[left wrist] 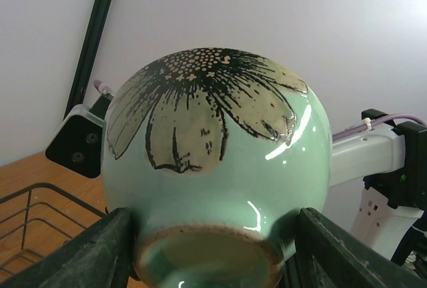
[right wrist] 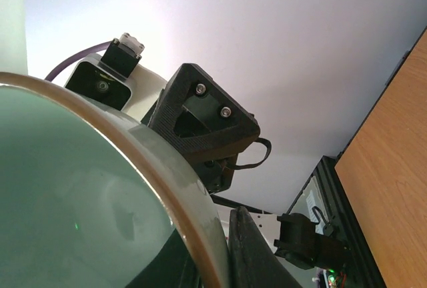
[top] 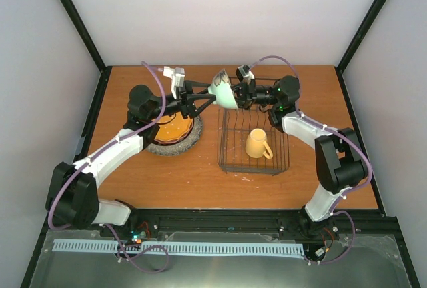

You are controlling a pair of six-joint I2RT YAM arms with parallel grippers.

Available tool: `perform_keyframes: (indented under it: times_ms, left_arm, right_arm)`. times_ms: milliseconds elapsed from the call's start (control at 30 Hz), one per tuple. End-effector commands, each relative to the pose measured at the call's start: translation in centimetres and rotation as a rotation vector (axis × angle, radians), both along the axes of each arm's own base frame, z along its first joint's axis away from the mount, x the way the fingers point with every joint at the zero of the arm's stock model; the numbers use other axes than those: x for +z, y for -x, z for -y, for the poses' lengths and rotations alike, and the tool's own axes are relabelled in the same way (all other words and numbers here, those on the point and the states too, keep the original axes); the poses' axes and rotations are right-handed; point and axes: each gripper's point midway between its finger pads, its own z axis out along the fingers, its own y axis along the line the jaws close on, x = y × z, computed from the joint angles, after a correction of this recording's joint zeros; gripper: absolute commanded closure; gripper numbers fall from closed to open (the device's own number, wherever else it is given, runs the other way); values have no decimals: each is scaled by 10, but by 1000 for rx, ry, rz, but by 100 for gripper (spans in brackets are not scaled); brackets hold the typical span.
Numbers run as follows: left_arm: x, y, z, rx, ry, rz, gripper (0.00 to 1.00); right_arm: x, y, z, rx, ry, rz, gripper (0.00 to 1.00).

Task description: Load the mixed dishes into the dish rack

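Observation:
The pale green bowl (top: 223, 91) with its dark flower print hangs tilted in the air over the rack's far left corner, between both arms. My right gripper (top: 241, 95) is shut on its rim; one finger (right wrist: 257, 255) lies against the outer wall of the bowl (right wrist: 80, 221). My left gripper (top: 205, 101) is open, its fingers (left wrist: 100, 248) straddling the foot of the bowl (left wrist: 213, 155) with a thin dark gap on the right side. The yellow mug (top: 259, 143) lies inside the black wire dish rack (top: 250, 171). An orange plate (top: 173, 128) sits on a grey speckled plate (top: 181, 148).
The plate stack lies left of the rack, partly under my left arm. A corner of the rack (left wrist: 40, 208) shows low in the left wrist view. Black frame posts stand at the table's far corners, with white walls behind.

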Motion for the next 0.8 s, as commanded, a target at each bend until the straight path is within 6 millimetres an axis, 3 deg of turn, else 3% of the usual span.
perform_keyframes:
  times_ms: [0,267,467,500,567,633,667,733,767]
  left_arm:
    - [-27,21,22,-138,-58,-52,35]
    - [-35,21,24,-166,-44,-77,33]
    - [-34,21,24,-162,-39,-70,42]
    - [-33,20,24,-161,-37,-69,41]
    - [-30,20,24,-159,-35,-63,29]
    - [-26,21,23,-155,-38,-44,29]
    - [-24,21,22,-146,-44,-36,32]
    - [-19,20,18,-121,-61,-27,52]
    - [-18,16,14,-90,-69,-40,89]
  right_arm:
    - [36,-3,-4,-48,-89,65,97]
    - [46,-2,-2,-35,-138,50,97]
    - [45,-1,-3,-27,-141,49,97]
    - [45,0,-3,-25,-139,49,97]
    - [42,1,-3,-21,-130,47,97]
    - [38,3,-2,-20,-122,45,97]
    - [35,3,-1,-21,-119,43,97]
    - [31,2,2,-28,-115,39,97]
    - [31,1,4,-33,-117,38,97]
